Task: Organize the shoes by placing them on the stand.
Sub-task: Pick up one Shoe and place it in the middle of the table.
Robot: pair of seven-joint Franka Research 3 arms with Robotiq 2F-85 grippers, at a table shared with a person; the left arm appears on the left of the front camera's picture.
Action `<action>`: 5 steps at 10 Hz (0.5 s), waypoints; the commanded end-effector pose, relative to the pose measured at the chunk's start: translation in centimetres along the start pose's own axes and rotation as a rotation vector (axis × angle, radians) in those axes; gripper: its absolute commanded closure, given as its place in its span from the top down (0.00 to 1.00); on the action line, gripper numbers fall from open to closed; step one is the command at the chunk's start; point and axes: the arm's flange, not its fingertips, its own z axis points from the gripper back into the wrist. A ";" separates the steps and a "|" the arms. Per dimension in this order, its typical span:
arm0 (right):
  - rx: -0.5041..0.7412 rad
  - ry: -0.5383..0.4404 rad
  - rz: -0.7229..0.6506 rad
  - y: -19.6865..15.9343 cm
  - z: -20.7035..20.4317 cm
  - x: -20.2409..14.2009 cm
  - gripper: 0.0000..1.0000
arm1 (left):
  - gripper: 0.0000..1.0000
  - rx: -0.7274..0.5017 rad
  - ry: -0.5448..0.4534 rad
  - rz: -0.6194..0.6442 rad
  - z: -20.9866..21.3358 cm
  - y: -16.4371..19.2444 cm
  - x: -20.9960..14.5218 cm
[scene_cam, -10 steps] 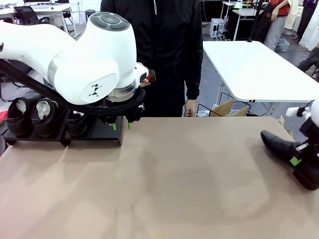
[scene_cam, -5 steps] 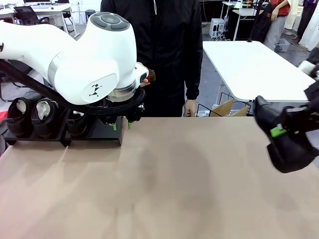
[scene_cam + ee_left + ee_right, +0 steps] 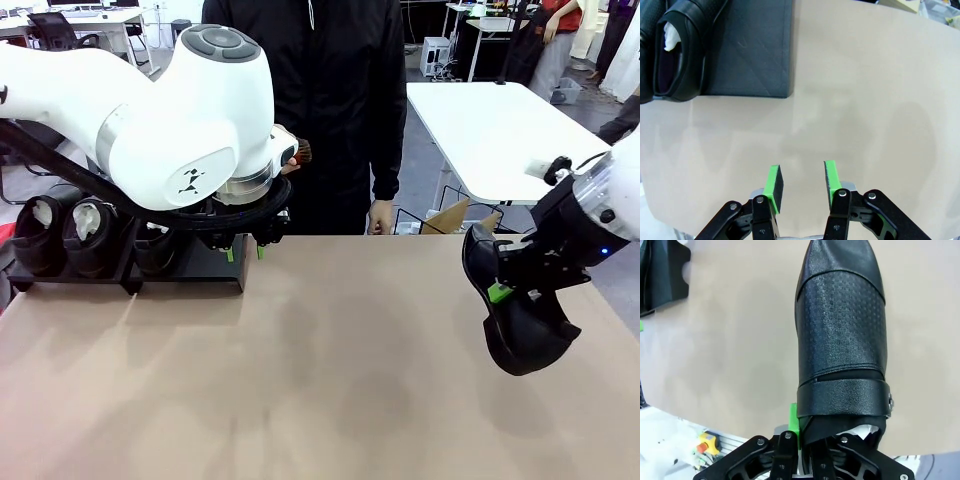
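Note:
A glossy black shoe (image 3: 518,325) hangs heel-down above the table's right side, and my right gripper (image 3: 500,290) is shut on its side rim. In the right wrist view this shoe (image 3: 842,340) stretches away from the gripper (image 3: 805,432), with white paper at its opening. At the far left stands the black stand (image 3: 205,262), and on it are three shoes (image 3: 38,235) (image 3: 88,235) (image 3: 155,245). My left gripper (image 3: 245,245) hovers at the stand's right end. Seen from the left wrist, it (image 3: 802,182) is open over bare table, near a shoe (image 3: 682,50) on the stand (image 3: 750,55).
A person in a black jacket (image 3: 340,110) stands at the far edge, one hand (image 3: 380,215) hanging near the table. A white table (image 3: 500,140) lies behind on the right. The brown tabletop (image 3: 320,370) between the arms is bare.
The right gripper has lifted the shoe off the table at the right edge, carried it leftward and turned it a little. The left arm has stayed still.

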 end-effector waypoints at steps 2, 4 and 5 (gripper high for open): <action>0.000 0.000 0.000 0.0 0.0 0.0 0.00 | 0.47 0.004 -0.005 -0.002 0.1 0.2 0.1; -0.028 -0.061 0.051 6.6 -1.7 -2.2 0.00 | 0.47 0.004 -0.005 -0.002 0.1 0.2 0.1; -0.088 -0.100 0.085 10.4 -3.8 -2.9 0.00 | 0.47 0.004 -0.005 -0.002 0.1 0.2 0.1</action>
